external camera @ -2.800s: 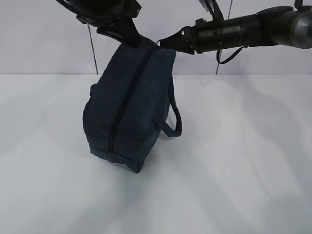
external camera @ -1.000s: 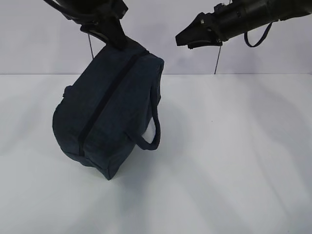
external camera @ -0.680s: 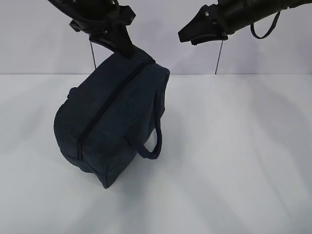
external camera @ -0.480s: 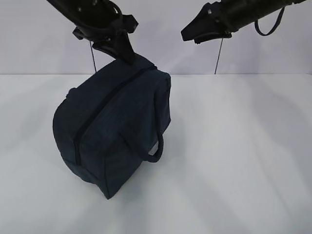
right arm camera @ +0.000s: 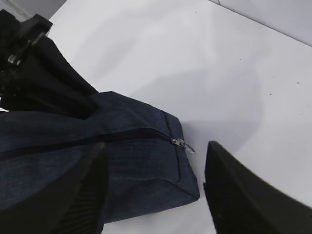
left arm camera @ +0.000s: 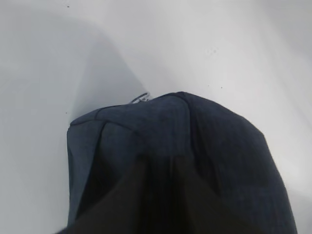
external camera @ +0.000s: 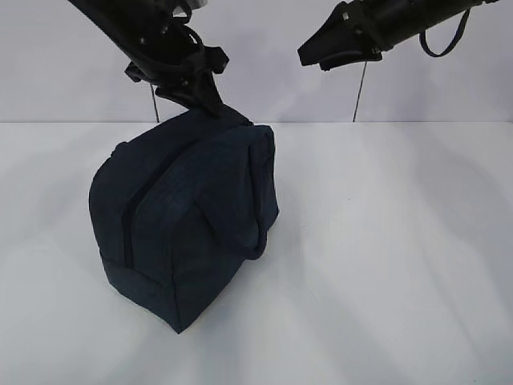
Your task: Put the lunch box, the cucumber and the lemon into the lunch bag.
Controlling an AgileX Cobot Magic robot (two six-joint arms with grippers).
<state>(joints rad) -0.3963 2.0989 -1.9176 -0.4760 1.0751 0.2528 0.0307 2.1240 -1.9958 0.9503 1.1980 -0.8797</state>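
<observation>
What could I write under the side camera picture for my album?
Left gripper pinches the top of a zipped navy lunch bag on a white table; right gripper hangs open above.

Setting: a bare robot test bench, of the kind found in a lab, is suggested rather than a home or a kitchen.
Surface: a plain white table [external camera: 385,265] is seen filling the lower part of the exterior view, unmarked apart from soft shadows.
Backdrop: a blank pale wall [external camera: 264,88] is seen behind the table, with 2 thin dark vertical lines [external camera: 355,92] running down it.
Equipment: 2 black robot arms [external camera: 377,28] are seen reaching in from above.
Furnishings: only 1 object, a dark navy lunch bag [external camera: 188,216], is seen on the table.
</observation>
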